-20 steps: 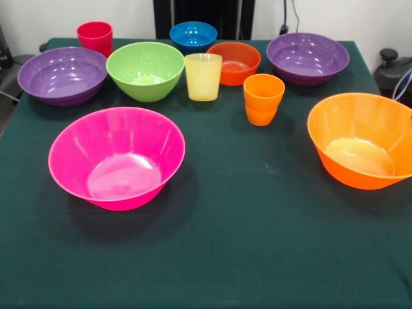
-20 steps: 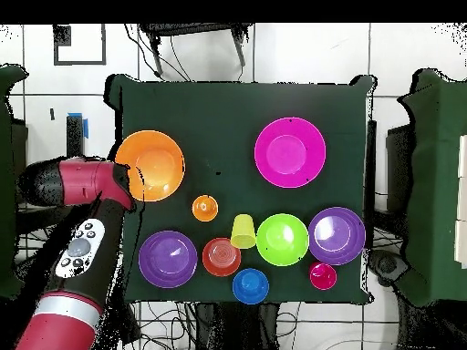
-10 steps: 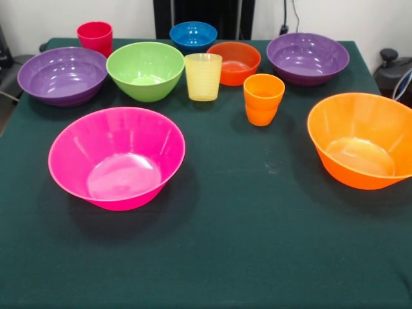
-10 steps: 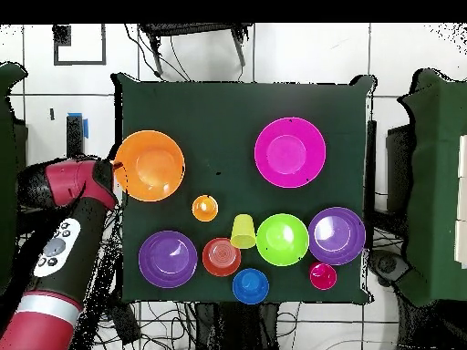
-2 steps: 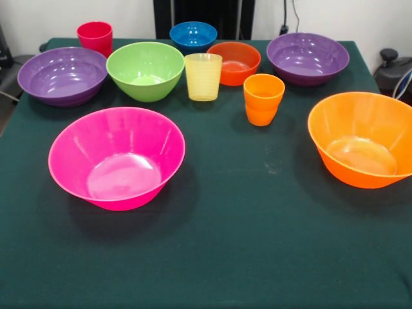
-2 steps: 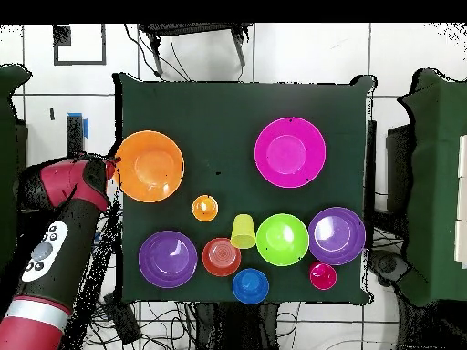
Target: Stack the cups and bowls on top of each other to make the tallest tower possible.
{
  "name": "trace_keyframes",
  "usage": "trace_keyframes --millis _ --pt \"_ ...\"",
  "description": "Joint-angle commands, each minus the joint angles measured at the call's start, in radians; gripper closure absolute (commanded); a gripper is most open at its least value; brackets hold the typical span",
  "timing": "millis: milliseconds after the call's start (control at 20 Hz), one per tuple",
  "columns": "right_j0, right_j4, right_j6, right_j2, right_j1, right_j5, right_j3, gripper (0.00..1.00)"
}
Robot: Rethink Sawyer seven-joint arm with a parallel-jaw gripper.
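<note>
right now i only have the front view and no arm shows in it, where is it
observer: overhead shows the arm off the table's edge, on the side where the large orange bowl stands.
operator: is its end over that bowl
observer: no, the gripper sits just outside the bowl's rim, over none of the bowls.
operator: anything under the forearm
observer: no cup or bowl; the forearm runs beside the table, alongside the purple bowl at that edge.
</note>
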Motion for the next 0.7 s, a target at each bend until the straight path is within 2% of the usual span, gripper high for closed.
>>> trace_keyframes --millis 50,400,600,700 --pt "-0.001 -0.031 0.207 -0.008 0.061 -0.019 -0.047 1.00" --pt "-0.009 -0.028 0.180 0.005 0.059 -0.027 -0.042 1.00" --pt "-0.024 -0.051 0.125 0.012 0.038 -0.017 -0.039 1.00" --pt "-0.054 -0.074 0.048 0.050 -0.004 -0.022 -0.019 1.00"
